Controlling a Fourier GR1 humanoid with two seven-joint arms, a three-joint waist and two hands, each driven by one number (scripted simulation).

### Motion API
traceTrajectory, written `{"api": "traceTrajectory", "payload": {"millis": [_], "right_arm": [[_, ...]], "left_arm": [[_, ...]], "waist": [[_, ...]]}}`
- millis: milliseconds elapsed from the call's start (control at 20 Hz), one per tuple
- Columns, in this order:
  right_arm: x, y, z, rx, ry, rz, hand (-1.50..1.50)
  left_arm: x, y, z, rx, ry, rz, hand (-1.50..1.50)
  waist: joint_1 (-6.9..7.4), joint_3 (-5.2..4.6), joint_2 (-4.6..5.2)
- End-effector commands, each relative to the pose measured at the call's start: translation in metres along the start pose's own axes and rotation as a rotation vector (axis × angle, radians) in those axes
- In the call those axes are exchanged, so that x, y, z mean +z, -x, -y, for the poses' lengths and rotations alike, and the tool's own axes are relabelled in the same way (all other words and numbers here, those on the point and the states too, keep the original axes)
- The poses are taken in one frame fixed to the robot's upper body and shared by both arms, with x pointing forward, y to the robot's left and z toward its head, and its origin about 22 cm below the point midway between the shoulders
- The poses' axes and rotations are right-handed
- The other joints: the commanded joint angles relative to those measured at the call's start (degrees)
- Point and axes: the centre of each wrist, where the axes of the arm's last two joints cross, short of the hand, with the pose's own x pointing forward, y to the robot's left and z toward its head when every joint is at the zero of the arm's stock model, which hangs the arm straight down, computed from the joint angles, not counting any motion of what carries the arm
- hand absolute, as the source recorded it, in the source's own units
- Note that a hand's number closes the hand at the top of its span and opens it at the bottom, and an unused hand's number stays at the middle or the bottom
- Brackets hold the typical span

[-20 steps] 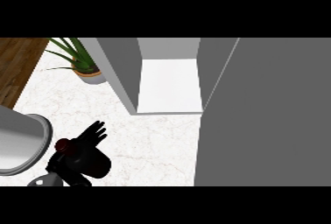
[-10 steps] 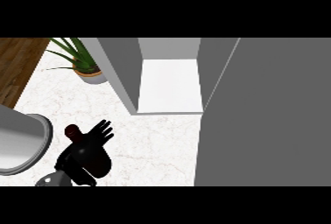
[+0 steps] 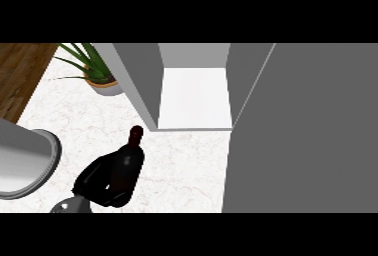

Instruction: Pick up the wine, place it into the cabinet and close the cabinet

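Observation:
The dark wine bottle (image 3: 134, 150), with a reddish cap, is tilted over the white marble counter at the lower left. Its neck points up the view toward the cabinet. My left hand (image 3: 100, 181) is curled round the bottle's body from the left and hides its lower part. The grey cabinet (image 3: 140, 80) stands just beyond the bottle, with its white inner shelf (image 3: 196, 100) showing. Its open door (image 3: 310, 130) fills the right side of the view. My right hand shows nowhere.
A potted green plant (image 3: 100, 77) stands on the counter left of the cabinet. A large grey round vessel (image 3: 26, 160) sits at the left edge, close to my hand. Brown wood (image 3: 22, 70) borders the counter at the top left.
My left hand's fingers were spread beside the bottle; now they are wrapped round it. The bottle's neck now shows above the hand, nearer the cabinet.

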Motion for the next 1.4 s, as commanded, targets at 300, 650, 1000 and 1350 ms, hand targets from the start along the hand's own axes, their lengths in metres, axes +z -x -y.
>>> {"api": "traceTrajectory", "payload": {"millis": [300, 650, 1000, 1350], "right_arm": [[0.025, -0.033, -0.005, -0.052, -0.023, 0.088, -1.50], [0.029, -0.037, -0.002, -0.044, -0.021, 0.090, -1.50], [0.026, -0.028, -0.002, -0.050, -0.036, 0.070, -1.50], [0.022, -0.030, -0.002, -0.059, -0.027, 0.078, -1.50]], "left_arm": [[0.015, -0.002, 0.009, -0.043, -0.265, 0.276, 1.50], [0.049, 0.010, 0.008, -0.080, -0.554, 0.579, 1.50], [0.013, -0.021, 0.053, -0.065, -0.446, 0.623, 1.50], [-0.023, -0.060, 0.115, -0.085, -0.400, 0.606, 1.50]], "waist": [[0.39, 0.01, -0.43], [0.18, 0.00, -0.29], [0.34, 0.06, -0.04], [0.18, 0.04, -0.05]]}}
